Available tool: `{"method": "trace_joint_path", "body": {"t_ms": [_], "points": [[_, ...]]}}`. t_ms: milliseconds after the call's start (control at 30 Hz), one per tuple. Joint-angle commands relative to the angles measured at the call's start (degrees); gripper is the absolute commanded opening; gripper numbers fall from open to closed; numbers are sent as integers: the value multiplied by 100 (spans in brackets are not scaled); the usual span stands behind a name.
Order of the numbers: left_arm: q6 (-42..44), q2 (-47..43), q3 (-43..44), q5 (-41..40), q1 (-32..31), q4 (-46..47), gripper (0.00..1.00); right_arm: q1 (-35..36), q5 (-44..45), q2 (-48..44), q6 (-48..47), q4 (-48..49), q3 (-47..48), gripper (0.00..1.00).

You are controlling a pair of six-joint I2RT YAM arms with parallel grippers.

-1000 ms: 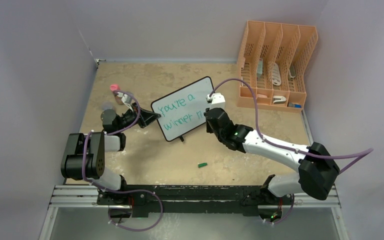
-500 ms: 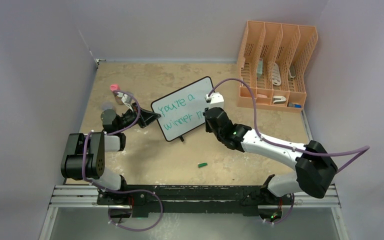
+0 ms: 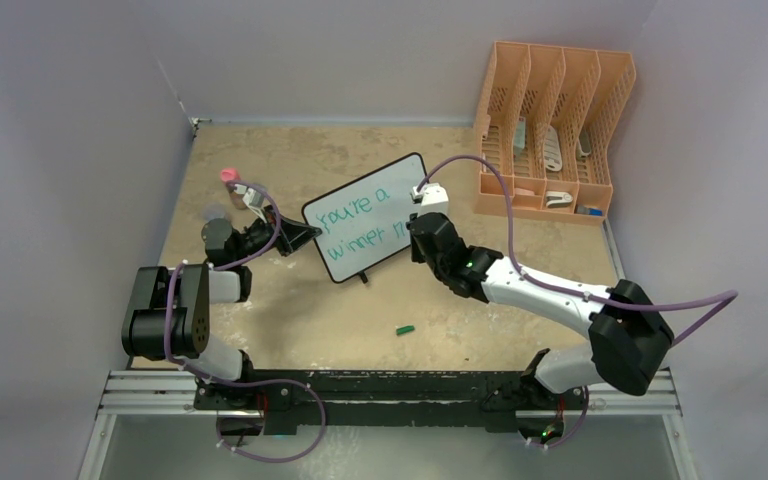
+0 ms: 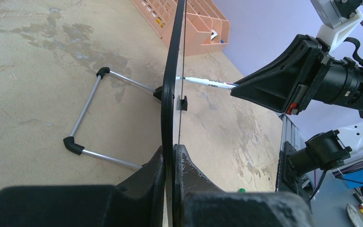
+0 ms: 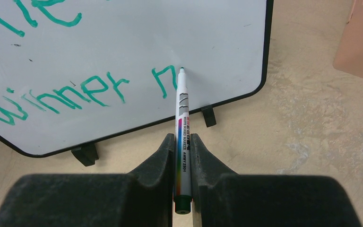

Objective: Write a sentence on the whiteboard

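Status from my end: we're still in the writing step, I'd say. The whiteboard stands on its little feet in the middle of the table, between the two arms and turned at an angle to them. The left gripper is pinched tight on its left edge, so it's basically acting as a clamp. The sentence reads "You're a winner" in teal over two slanted lines. After "winner" there's what looks like an "n", the start of another word, though honestly I can't tell which from the wrist view. The right gripper is squeezed shut on the marker, barrel pointing straight out. The tip is touching the board right at the top of that latest stroke, down near the lower right corner. So my read is still writing, with a new word only just begun. Once the writing is done, I need a clean pull of the tip straight back off the surface, no sideways drag, or it'll streak across the fresh ink. The left side has to hold firm while that happens, since the board only rests on those feet and a wire stand behind it. A green cap is lying on the table near the arm bases, so capping probably comes after. The orange file rack sits well apart at the back right, not in the way.
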Motion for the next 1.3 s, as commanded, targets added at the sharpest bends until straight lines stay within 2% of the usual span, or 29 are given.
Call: {"method": "trace_joint_path", "body": {"t_ms": [0, 1267], "points": [[175, -154, 122, -2, 25, 110, 0, -41, -10, 54, -71, 214, 251, 0], [192, -138, 139, 1, 25, 95, 0, -59, -335, 112, 66, 102, 22, 0]]}}
